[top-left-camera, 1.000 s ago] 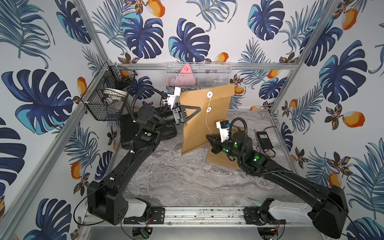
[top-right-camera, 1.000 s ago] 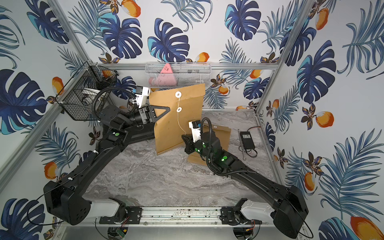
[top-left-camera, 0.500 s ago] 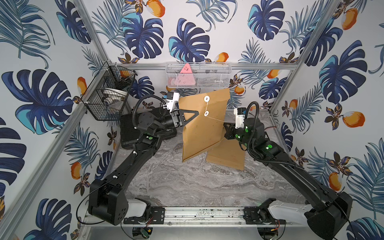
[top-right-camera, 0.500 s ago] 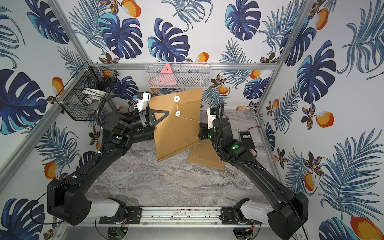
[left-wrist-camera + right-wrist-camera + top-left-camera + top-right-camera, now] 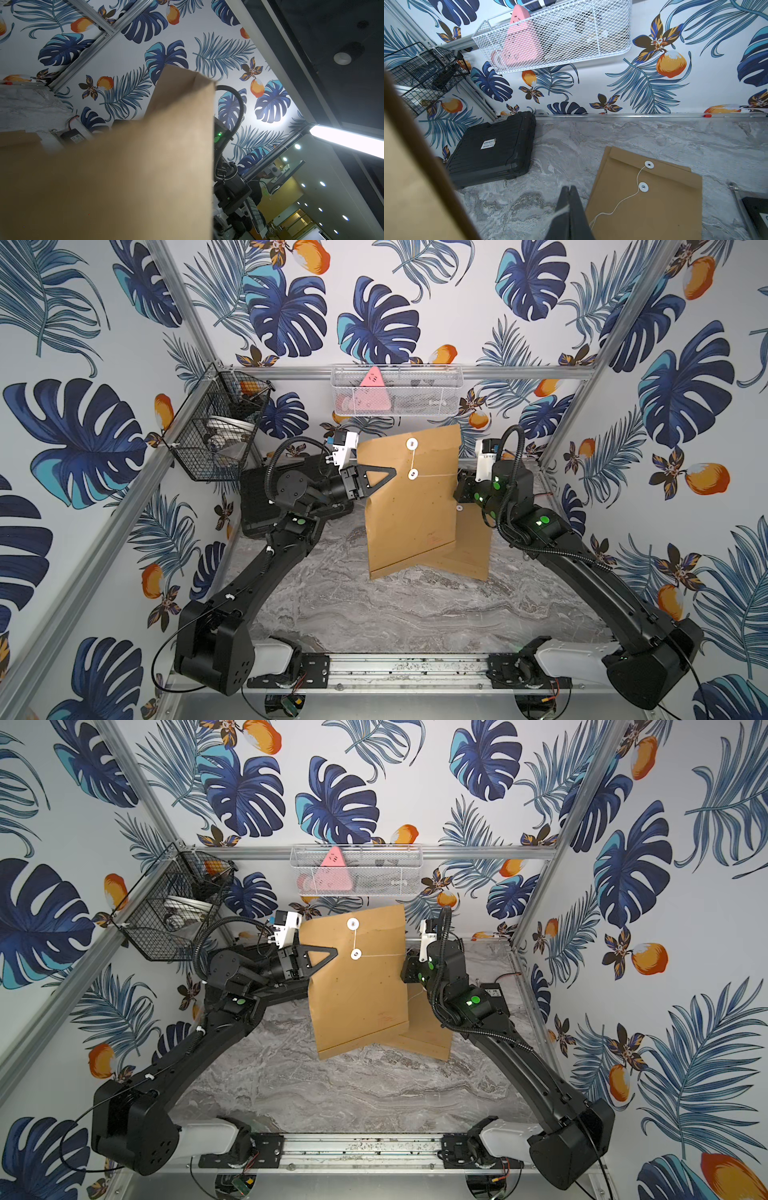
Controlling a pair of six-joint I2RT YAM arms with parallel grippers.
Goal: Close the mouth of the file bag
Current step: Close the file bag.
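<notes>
Nearest, the worktop (image 5: 415, 614); over it the file bag (image 5: 409, 522), held upright. The left jaws clench the bag's left edge; the right jaws, just right of the bag, pinch its string (image 5: 436, 475), taut from the lower disc (image 5: 412, 475). Step, likely: winding. Next calls for circling that disc without slack. Behind the bag, a spare bag (image 5: 473, 543) lies flat
</notes>
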